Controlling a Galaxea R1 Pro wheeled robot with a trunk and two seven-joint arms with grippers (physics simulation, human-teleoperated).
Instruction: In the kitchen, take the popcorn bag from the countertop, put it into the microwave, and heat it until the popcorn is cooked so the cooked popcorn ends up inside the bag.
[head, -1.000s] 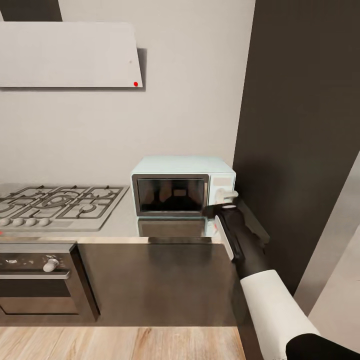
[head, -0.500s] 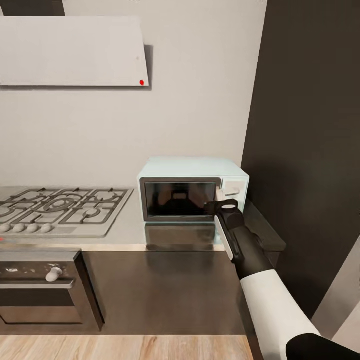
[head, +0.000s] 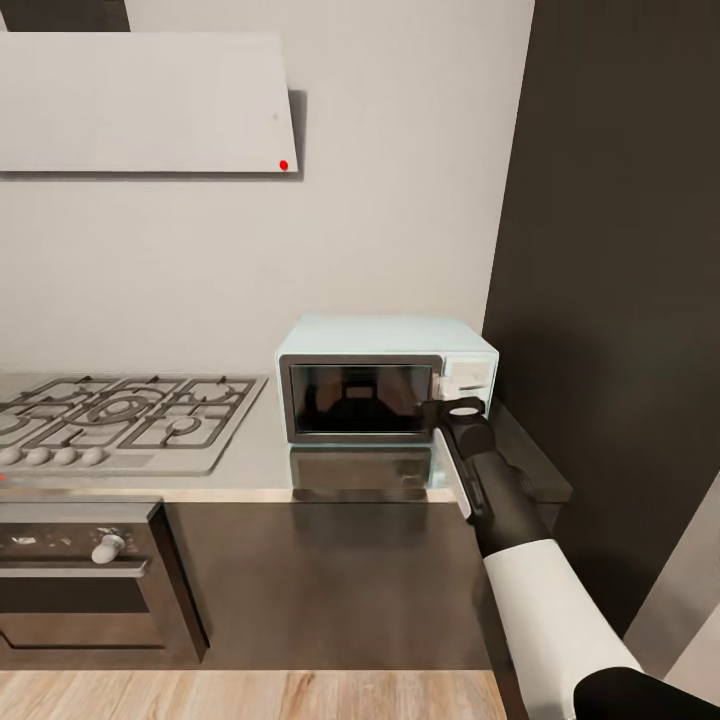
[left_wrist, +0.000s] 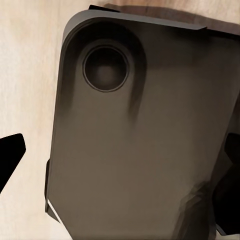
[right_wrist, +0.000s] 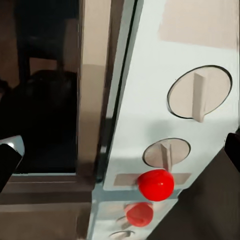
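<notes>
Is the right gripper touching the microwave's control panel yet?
Cannot tell. In the head view the right gripper overlaps the microwave at its panel; the right wrist view shows the knobs close, but neither contact nor gap.

Kitchen, gas hob (head: 120, 420), oven (head: 85, 575), microwave (head: 385, 380)

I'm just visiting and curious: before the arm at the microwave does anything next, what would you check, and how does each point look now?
1. Microwave door closed: ok, it sits flush.
2. Right gripper at the control panel: ok, by the knobs.
3. Red button within reach: ok, close ahead in the right wrist view.
4. Popcorn bag inside: cannot tell, the glass is dark.
5. Right gripper open or shut: cannot tell.
6. Left gripper state: cannot tell.
</notes>
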